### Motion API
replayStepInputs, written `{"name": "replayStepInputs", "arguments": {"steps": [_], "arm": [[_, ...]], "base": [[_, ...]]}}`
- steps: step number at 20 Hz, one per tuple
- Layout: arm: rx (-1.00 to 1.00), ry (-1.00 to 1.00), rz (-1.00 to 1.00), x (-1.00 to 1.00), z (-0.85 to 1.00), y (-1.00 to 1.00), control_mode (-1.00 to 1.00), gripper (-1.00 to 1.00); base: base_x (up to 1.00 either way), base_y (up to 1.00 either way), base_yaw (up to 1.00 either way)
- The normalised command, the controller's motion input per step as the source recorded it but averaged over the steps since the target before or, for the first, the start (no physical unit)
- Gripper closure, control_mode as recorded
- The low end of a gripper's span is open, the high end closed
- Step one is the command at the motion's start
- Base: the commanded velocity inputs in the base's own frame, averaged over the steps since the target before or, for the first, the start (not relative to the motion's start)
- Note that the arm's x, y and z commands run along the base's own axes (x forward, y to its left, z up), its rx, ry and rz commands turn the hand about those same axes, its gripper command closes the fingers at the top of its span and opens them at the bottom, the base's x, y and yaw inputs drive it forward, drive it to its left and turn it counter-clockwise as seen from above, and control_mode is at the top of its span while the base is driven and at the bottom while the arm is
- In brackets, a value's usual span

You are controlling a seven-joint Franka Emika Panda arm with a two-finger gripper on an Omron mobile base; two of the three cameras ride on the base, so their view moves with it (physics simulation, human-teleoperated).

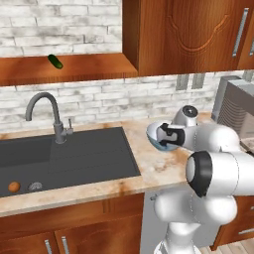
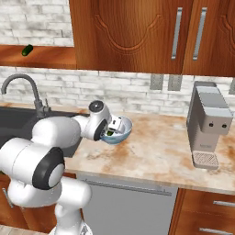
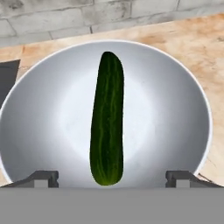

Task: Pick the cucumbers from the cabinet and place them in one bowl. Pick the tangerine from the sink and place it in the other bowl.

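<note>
One dark green cucumber (image 3: 107, 118) lies lengthwise in the pale blue bowl (image 3: 43, 109), which stands on the counter right of the sink (image 1: 74, 154). My gripper (image 3: 111, 177) hovers just over the bowl (image 2: 123, 134) with its fingertips (image 3: 43, 177) spread wide on either side of the cucumber, not touching it. Another cucumber (image 1: 55, 61) rests on the open shelf of the cabinet (image 1: 89, 67), also seen as the cucumber (image 2: 27, 50) at upper left. The tangerine (image 1: 14, 186) sits in the sink beside the drain. The other bowl is out of view.
A curved grey tap (image 1: 47, 114) rises behind the sink. A grey coffee machine (image 2: 209, 128) stands on the counter to the right of the bowl. Carved cabinet doors (image 2: 133, 32) hang above the counter.
</note>
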Motion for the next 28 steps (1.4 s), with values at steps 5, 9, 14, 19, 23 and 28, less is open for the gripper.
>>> {"name": "replayStepInputs", "arguments": {"steps": [5, 9, 14, 19, 23, 28], "arm": [[0.00, 0.00, 0.00, 0.00, 0.40, 0.00, -1.00, -1.00], [0.00, -0.03, 0.00, -0.16, 0.17, 0.00, -1.00, -1.00], [0.00, -0.12, 0.00, -0.38, 0.20, 0.00, -1.00, -1.00], [0.00, -0.09, 0.00, -0.39, 0.42, 0.00, -1.00, -1.00], [0.00, 0.00, 0.00, -0.57, 0.45, 0.03, -1.00, -1.00], [0.00, 0.00, 0.00, -0.76, 0.46, 0.06, -1.00, -1.00]], "base": [[0.00, 0.00, 0.00], [0.00, 0.00, 0.00], [0.00, 0.00, 0.00], [0.00, 0.00, 0.00], [0.00, 0.00, 0.00], [0.00, 0.00, 0.00]]}}
